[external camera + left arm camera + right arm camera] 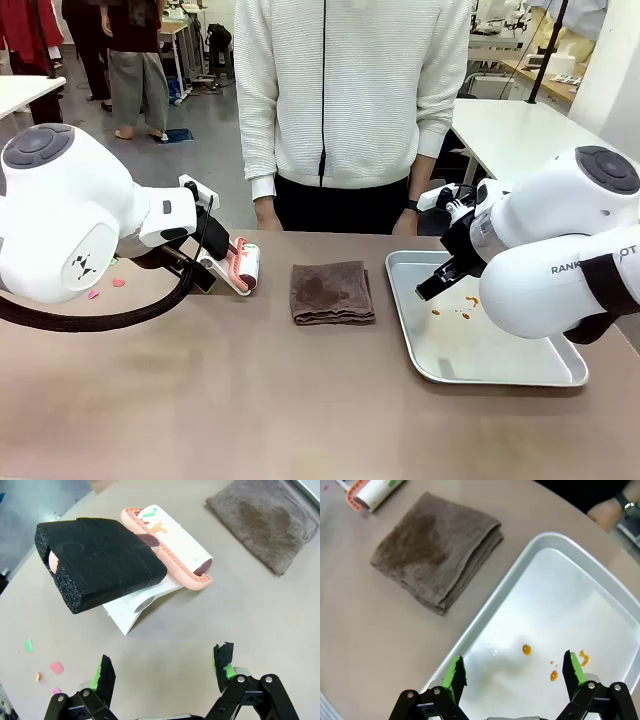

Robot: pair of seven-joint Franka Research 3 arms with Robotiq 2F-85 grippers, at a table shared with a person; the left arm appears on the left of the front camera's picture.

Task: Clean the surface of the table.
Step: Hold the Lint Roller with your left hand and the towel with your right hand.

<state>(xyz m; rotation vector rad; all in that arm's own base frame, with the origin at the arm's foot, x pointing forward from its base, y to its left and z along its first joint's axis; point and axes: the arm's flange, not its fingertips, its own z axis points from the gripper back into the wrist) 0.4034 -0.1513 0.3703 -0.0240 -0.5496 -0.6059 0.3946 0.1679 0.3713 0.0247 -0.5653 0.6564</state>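
The brown-taupe table [250, 400] carries a lint roller [175, 545] with a white sticky roll, a salmon frame and a black foam handle [100, 560]. It lies at the left of the table [243, 268]. My left gripper [165, 672] hovers open just short of the handle, touching nothing. Small coloured paper scraps [56, 667] lie on the table [260, 625] beside it. My right gripper [515, 672] hangs open over the silver tray [485, 625], above several orange stains [526, 649]. In the front view its black fingers [432, 285] sit over the tray's left part.
A folded brown cloth [332, 292] lies mid-table between roller and tray [500, 375]. A person in a white ribbed top [350, 90] stands at the far edge, hands [267, 215] hanging by the table. Pink scraps [118, 283] lie under my left arm.
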